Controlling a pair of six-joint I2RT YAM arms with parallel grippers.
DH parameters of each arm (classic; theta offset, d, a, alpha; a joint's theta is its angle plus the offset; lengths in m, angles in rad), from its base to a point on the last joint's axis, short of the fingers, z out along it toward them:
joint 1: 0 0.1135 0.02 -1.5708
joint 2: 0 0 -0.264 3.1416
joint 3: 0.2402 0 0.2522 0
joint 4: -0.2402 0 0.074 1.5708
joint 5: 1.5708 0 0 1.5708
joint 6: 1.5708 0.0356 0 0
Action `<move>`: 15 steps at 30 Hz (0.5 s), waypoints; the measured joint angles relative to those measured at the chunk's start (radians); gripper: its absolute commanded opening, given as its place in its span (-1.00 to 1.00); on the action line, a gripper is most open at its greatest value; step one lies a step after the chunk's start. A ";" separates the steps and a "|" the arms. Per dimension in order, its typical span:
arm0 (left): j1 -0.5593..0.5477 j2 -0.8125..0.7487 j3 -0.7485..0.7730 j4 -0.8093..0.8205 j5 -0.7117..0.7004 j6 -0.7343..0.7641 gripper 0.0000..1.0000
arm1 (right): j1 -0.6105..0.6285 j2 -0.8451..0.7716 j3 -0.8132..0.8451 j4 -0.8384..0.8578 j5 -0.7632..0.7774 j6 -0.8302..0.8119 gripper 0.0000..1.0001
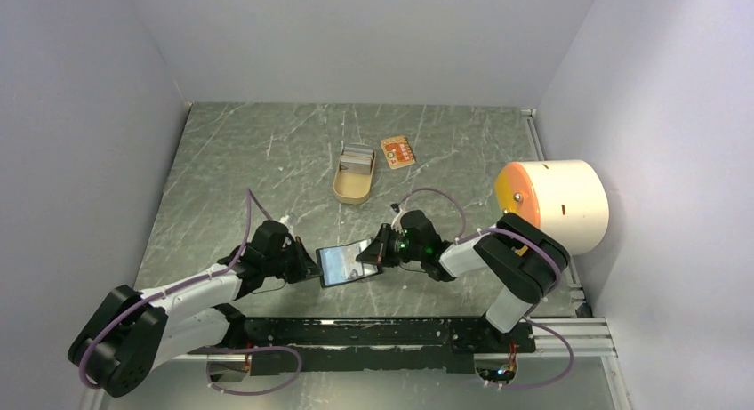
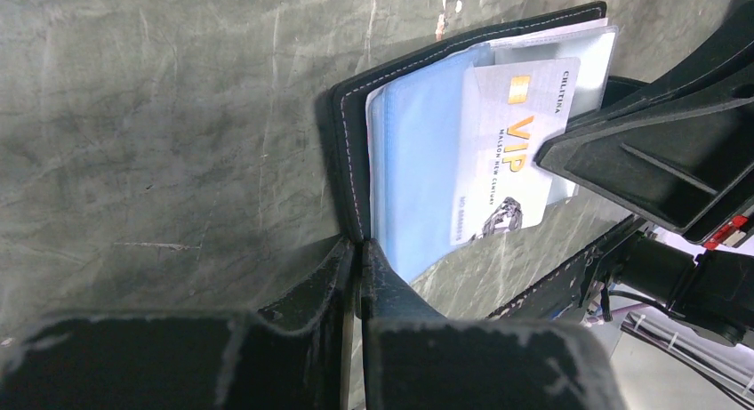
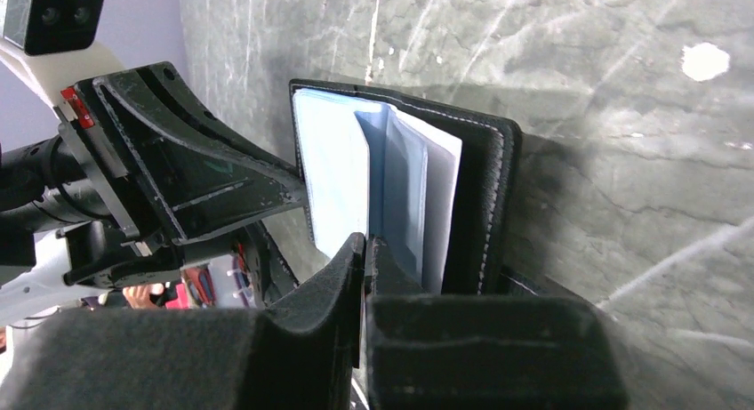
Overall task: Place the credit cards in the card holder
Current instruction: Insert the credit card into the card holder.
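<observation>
Left end effector (image 2: pixel 359 250) and right end effector (image 3: pixel 366 245) tight on card holder (image 2: pixel 351 152), grey-white card (image 2: pixel 511 152) inside.

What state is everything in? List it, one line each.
Holder: open, pinched from both sides.
Grey card: inside the holder, printed face showing.
Tin: open, on the table.
Orange card: flat on the table beside the tin.
Left gripper: jaws shut on the holder.
Right gripper: jaws shut on the holder.

The left gripper (image 1: pixel 313 266) and right gripper (image 1: pixel 375 255) flank the card holder (image 1: pixel 345 262), seemingly pinching it; orange card (image 1: pixel 397 151) beside tin (image 1: pixel 355 174)
</observation>
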 measured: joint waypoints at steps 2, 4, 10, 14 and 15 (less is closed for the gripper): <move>0.000 0.000 0.000 0.000 0.000 0.000 -0.82 | 0.005 0.004 0.014 -0.009 0.000 -0.002 -0.91; 0.000 0.000 0.000 0.000 0.000 0.000 -0.82 | 0.009 0.007 0.024 -0.018 0.000 -0.005 -0.91; 0.000 0.006 0.000 0.004 0.005 0.000 -0.82 | 0.011 0.010 0.041 -0.047 0.000 -0.017 -0.71; 0.000 0.009 0.000 0.008 0.012 0.000 -0.82 | 0.016 0.012 0.059 -0.102 0.009 -0.042 -0.45; 0.000 0.008 0.000 0.008 0.014 0.000 -0.82 | 0.016 0.010 0.069 -0.127 0.014 -0.055 -0.39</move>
